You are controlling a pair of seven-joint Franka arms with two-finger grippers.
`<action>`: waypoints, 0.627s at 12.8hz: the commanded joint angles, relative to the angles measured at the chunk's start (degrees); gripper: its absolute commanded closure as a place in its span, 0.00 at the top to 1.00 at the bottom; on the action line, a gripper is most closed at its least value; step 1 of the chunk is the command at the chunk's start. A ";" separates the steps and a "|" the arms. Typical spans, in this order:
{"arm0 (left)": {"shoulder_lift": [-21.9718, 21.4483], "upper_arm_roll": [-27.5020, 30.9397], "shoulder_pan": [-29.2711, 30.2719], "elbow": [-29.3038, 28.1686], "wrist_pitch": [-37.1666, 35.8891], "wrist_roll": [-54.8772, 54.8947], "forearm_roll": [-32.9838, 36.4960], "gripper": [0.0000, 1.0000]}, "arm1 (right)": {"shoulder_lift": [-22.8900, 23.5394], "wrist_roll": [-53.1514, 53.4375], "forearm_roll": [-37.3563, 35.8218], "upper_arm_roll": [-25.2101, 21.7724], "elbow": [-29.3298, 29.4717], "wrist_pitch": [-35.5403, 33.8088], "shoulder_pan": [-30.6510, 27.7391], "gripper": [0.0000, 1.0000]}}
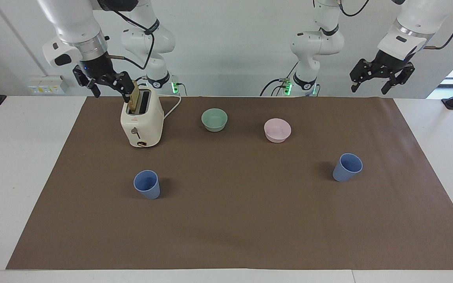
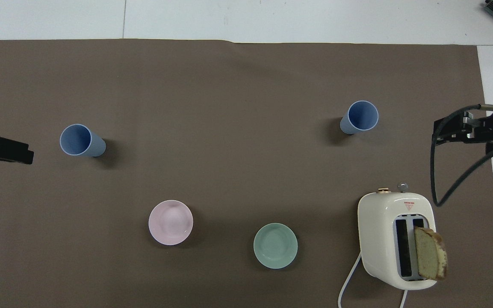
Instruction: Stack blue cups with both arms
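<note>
- Two blue cups upright on the brown mat (image 1: 226, 220), well apart and unstacked.
- One blue cup (image 1: 147, 184) toward the right arm's end of the tabletop (image 1: 10, 165), farther from the robots than the toaster (image 1: 142, 120).
- Other blue cup (image 1: 347, 167) toward the left arm's end, farther from the robots than the pink bowl (image 1: 277, 130).
- Mint-green bowl (image 1: 214, 119) between toaster and pink bowl, all three in a row close to the robots.
- Slice of bread (image 1: 134, 101) standing up out of one toaster slot.
- Right hand (image 1: 106, 84) up in the air well above the toaster's height, fingers spread apart, clear of the bread.
- Left hand (image 1: 379, 76) raised high over the mat's edge at the left arm's end, fingers apart, holding nothing.
- Seen from overhead: left hand's tip beside the nearby cup, apart from it; right hand's fingers inside the mat's edge.
</note>
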 commanded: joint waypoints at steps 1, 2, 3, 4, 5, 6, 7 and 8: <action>-0.68 0.42 -0.18 -0.48 -0.48 1.20 0.26 1.00 | -0.59 -1.40 -0.30 0.36 -0.87 0.61 -0.77 1.00; -0.68 0.42 -0.36 -0.65 -0.48 1.20 0.26 1.00 | -0.59 -1.40 -0.21 0.36 -0.87 0.61 -0.77 1.00; -0.68 0.51 -0.45 -0.74 -0.40 1.20 0.17 1.00 | -0.59 -1.40 -0.30 0.36 -0.78 0.61 -0.77 1.00; -0.85 0.51 -0.45 -1.00 -0.13 1.29 0.08 1.00 | -0.59 -1.40 -0.21 0.36 -0.86 0.61 -0.77 1.00; -0.94 0.42 -0.36 -1.18 0.22 1.29 0.00 1.00 | -0.59 -1.40 -0.21 0.36 -0.87 0.69 -0.77 1.00; -1.03 0.42 -0.18 -1.44 0.74 1.29 -0.01 1.00 | -0.59 -1.48 -0.21 0.27 -0.87 0.78 -0.86 1.00; -0.94 0.42 -0.01 -1.45 0.92 1.29 -0.01 1.00 | -0.59 -1.83 -0.21 0.27 -0.87 1.04 -0.86 1.00; -0.77 0.42 0.08 -1.62 1.53 1.29 -0.01 1.00 | -0.59 -1.92 -0.21 0.18 -0.87 1.04 -0.86 1.00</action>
